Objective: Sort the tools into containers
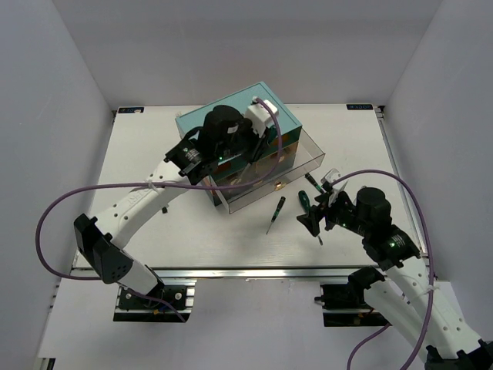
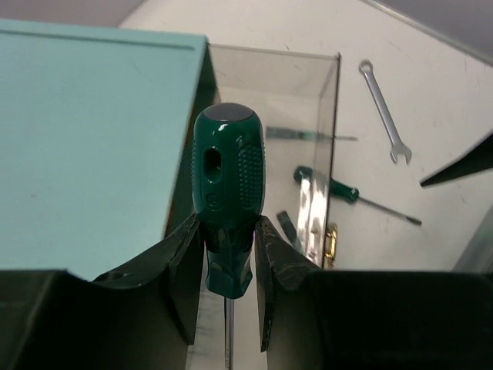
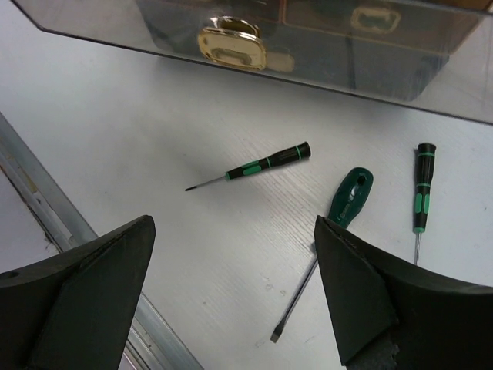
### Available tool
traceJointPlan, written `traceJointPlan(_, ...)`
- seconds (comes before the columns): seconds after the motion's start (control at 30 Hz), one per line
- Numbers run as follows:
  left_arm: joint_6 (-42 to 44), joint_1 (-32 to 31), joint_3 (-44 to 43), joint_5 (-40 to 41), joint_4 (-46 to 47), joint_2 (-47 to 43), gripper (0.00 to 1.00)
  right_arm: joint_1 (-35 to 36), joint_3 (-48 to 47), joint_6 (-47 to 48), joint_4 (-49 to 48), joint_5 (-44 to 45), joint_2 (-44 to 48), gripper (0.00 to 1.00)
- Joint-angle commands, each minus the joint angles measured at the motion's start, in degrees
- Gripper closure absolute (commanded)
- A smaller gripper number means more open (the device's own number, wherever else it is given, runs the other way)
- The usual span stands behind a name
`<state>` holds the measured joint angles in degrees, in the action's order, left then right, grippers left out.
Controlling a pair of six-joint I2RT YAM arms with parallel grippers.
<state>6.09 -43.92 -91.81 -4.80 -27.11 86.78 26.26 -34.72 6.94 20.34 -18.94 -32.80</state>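
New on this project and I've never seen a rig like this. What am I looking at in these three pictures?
These are two robot arms bolted to the near edge of a white table. The overhead picture comes from a fixed camera above and behind them. The other two come from a camera on each wrist, looking past that arm's own pincer.

The left pincer is closed on a fat green screwdriver, next to the open clear drawer of a teal-topped chest.

The right pincer is wide open and empty. It hovers over three tools lying on the table: a small black-handled screwdriver, a larger green-handled screwdriver and a slim screwdriver.

A silver wrench lies on the table beyond the drawer.
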Motion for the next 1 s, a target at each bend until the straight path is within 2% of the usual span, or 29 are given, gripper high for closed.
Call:
traceJointPlan(0.0, 2.44, -2.13, 2.33, 0.22, -1.28, -1.79, 0.96, -0.16, -0.44, -3.42, -0.3, 2.85, -1.3, 0.11)
traceJointPlan(0.13, 2.26, -3.19, 4.01, 1.89, -0.57, -1.97, 0.79, -0.16, 1.22, -10.69, -0.39, 10.48, -2.27, 0.11)
traceJointPlan(0.17, 2.18, -3.27, 4.27, 2.33, -0.57, -1.79, 0.7, -0.16, 1.67, -12.37, -0.47, 11.98, -2.53, 0.12)
traceJointPlan(0.2, 2.09, -3.28, 4.36, 2.86, -0.49, -1.79, 0.66, -0.16, 2.19, -14.04, -0.74, 12.95, -2.62, 0.13)
traceJointPlan(0.33, 1.74, -3.36, 5.5, 6.27, -0.05, -1.97, 0.56, -0.16, 5.27, -20.99, -2.93, 15.5, -3.76, 0.21)
traceJointPlan(0.57, -0.2, -3.45, 7.52, 7.7, 1.1, -5.83, 0.45, -0.24, 8.79, -26.88, -7.5, 21.48, -8.24, 0.24)
traceJointPlan(0.83, -5.47, -3.45, 11.03, 11.12, 1.97, -12.94, 0.45, -0.25, 12.75, -27.24, -18.03, 23.95, -15.0, 0.26)
traceJointPlan(0.97, -12.83, -3.45, 15.25, 15.25, 3.73, -22.24, 0.48, -1.82, 12.75, -28.73, -21.82, 24.04, -21.07, 0.29)
